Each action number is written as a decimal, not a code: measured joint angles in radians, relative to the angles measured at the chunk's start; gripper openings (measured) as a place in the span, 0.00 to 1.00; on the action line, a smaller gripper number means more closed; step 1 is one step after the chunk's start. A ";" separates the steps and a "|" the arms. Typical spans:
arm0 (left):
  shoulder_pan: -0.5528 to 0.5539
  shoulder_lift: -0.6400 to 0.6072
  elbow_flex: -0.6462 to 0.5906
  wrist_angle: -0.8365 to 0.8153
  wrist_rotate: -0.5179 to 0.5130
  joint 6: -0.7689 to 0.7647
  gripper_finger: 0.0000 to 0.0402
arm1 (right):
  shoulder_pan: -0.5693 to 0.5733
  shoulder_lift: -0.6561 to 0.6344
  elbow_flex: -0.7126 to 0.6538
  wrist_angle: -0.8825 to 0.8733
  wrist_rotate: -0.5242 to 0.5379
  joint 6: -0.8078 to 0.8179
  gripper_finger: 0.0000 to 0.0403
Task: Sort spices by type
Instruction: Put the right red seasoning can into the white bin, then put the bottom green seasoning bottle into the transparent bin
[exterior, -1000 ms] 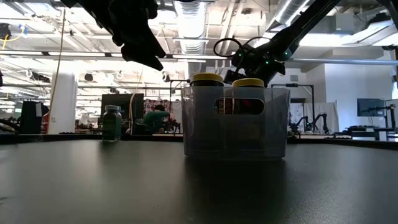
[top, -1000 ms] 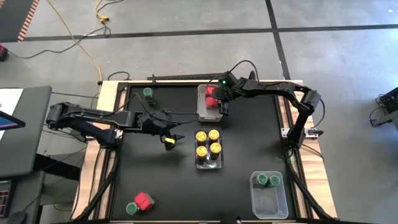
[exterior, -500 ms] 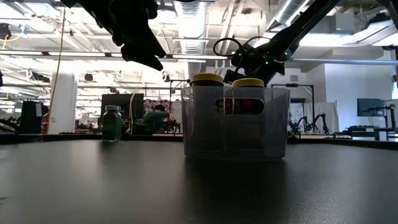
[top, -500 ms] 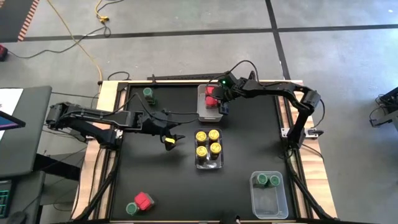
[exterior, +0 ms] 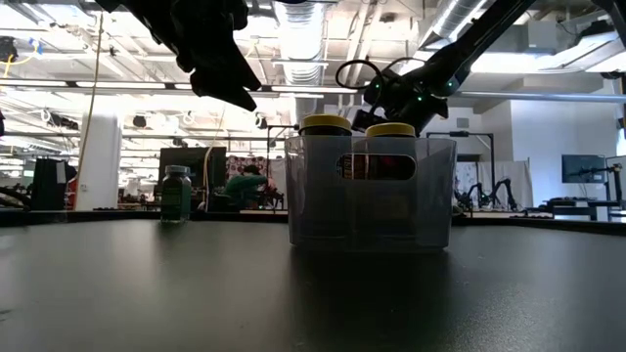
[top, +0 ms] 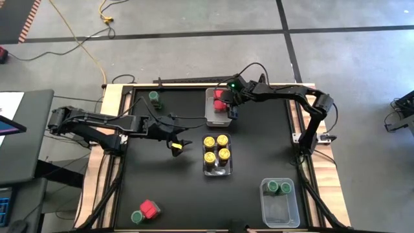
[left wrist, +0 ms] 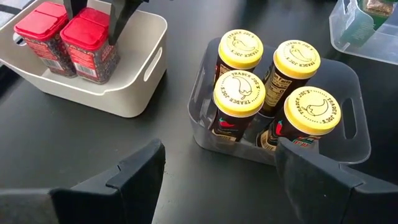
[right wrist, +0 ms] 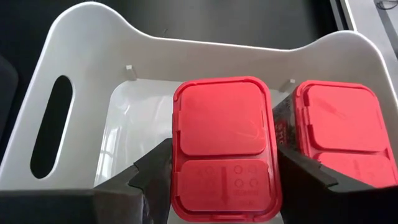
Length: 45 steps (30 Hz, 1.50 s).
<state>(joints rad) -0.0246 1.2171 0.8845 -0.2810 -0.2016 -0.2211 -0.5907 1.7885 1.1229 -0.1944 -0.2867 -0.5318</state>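
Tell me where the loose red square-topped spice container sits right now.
In the high view, the red square-topped spice container sits at the table's near-left corner, right beside a round green-lidded jar, far from both grippers.
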 joint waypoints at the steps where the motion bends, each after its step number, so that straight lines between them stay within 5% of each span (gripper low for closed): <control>1: 0.000 0.000 0.000 0.000 0.000 0.000 0.72 | 0.000 0.000 0.000 0.004 0.000 0.000 0.61; 23: 0.000 0.000 0.000 0.000 0.000 0.016 0.72 | 0.003 0.000 0.000 0.012 -0.002 0.001 0.61; 33: 0.000 0.000 0.000 0.000 -0.007 0.030 0.72 | 0.002 0.000 0.000 0.019 -0.003 0.000 0.72; 45: 0.000 0.000 0.000 0.000 -0.013 0.029 0.72 | 0.002 0.000 0.000 0.064 -0.005 0.000 0.74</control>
<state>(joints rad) -0.0246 1.2171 0.8845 -0.2813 -0.2142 -0.1921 -0.5884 1.7885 1.1229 -0.1299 -0.2920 -0.5316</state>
